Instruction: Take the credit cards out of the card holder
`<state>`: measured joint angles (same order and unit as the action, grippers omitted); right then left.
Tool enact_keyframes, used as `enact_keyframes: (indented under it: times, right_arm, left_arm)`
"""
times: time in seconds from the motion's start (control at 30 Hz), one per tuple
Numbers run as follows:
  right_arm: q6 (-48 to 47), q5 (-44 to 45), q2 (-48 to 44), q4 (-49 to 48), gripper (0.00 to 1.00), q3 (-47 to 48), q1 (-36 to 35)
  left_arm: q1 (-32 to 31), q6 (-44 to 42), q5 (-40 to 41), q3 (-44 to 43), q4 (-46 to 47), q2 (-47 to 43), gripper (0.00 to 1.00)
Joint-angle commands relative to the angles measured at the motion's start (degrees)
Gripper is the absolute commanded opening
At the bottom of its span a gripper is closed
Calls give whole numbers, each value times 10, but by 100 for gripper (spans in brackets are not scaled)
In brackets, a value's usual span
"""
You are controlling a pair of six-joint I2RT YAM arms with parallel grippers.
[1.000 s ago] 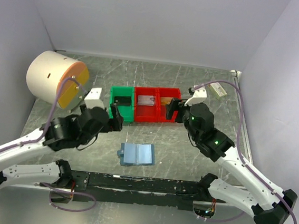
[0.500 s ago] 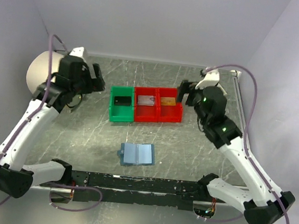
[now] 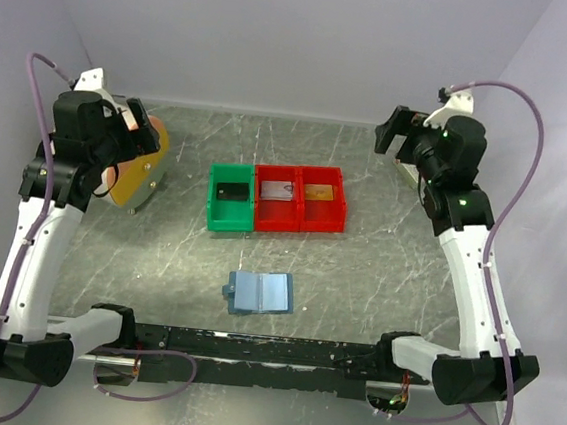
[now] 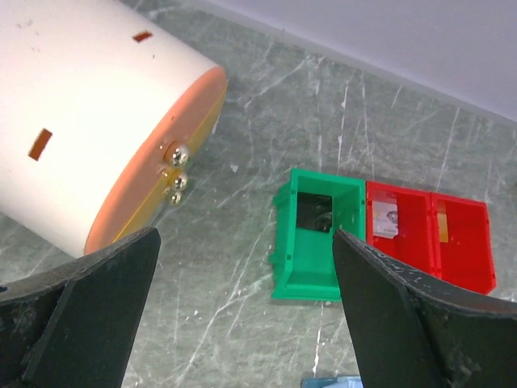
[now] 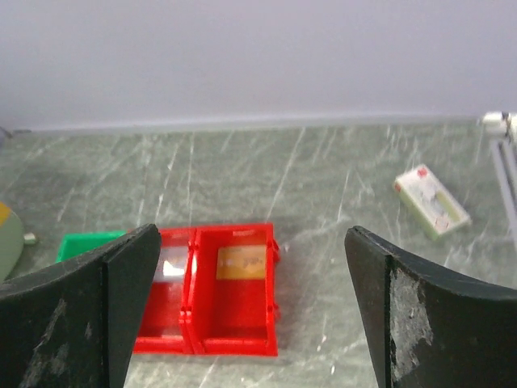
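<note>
two grippers: we see the left gripper (image 4: 245, 242) and the right gripper (image 5: 252, 234) spread wide, holding nothing.
card holder (image 3: 261, 293): lies open on the table (image 3: 378, 272), low between both grippers, well apart from each.
credit cards (image 3: 318, 191): we spot one in the green bin (image 3: 230, 223) and each of the red bins (image 3: 298, 223), between the two grippers.

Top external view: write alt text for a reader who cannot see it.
A blue card holder lies open on the table near the arm bases; behind it is a row of a green bin and two red bins, each holding a card. Both arms stand raised at the sides, left gripper and right gripper open.
</note>
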<state>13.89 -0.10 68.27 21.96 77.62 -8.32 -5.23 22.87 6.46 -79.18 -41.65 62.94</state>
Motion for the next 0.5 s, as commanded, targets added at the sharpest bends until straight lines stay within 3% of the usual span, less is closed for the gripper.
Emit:
enact_keyframes:
  times: [0.0, 0.27, 0.47]
  right_arm:
    - [-46, -30, -8, 2, 100, 69, 2]
    - [-47, -16, -18, -11, 100, 54, 3]
    - [-50, 3, -44, -29, 100, 21, 2]
  left_arm:
    - [3, -16, 8, -53, 5, -10, 100]
    - [3, -51, 11, -135, -44, 20, 100]
    - [3, -54, 14, -127, -37, 17, 100]
